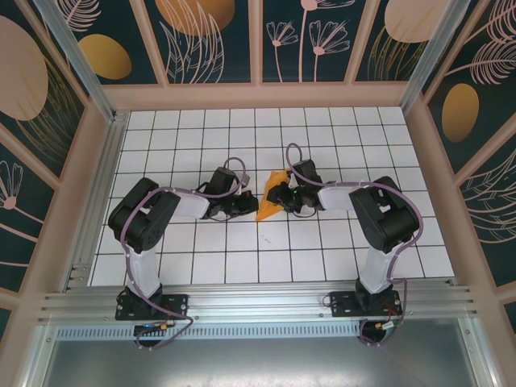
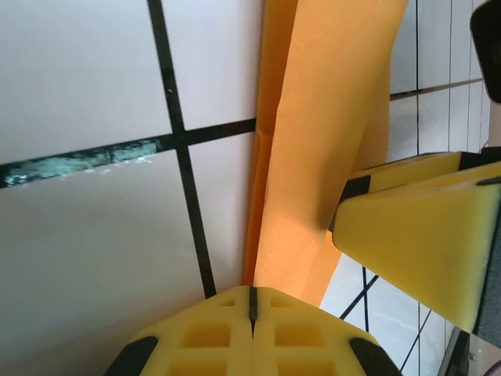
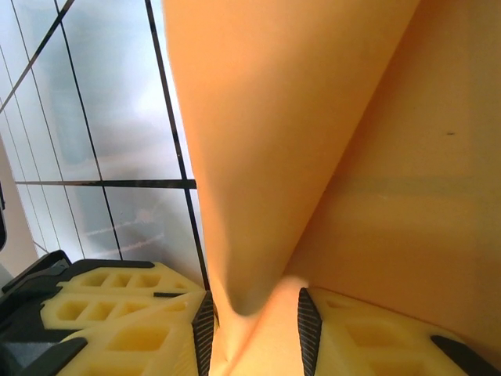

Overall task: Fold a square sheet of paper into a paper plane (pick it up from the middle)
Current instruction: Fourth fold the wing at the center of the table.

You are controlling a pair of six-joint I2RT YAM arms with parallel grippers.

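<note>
The orange sheet of paper (image 1: 270, 203) is folded into a narrow pointed shape and stands up off the white tiles between my two grippers. Seen from the left wrist, the paper (image 2: 329, 117) rises as a long creased strip whose folded edge runs down into the tips of my left gripper (image 2: 252, 291), which is shut on it. The left gripper (image 1: 248, 205) is at the paper's left side and the right gripper (image 1: 278, 197) at its right. My right gripper (image 3: 252, 329) has its jaws apart, with the paper (image 3: 313, 117) bulging loosely between the pads. One right finger (image 2: 415, 235) touches the strip.
The white grid table (image 1: 322, 258) is boxed in by a wooden frame (image 1: 258, 97) with dark patterned walls. An aluminium rail (image 1: 258, 300) crosses the near edge where both arm bases are bolted. Another rail (image 1: 97, 201) runs along the left side.
</note>
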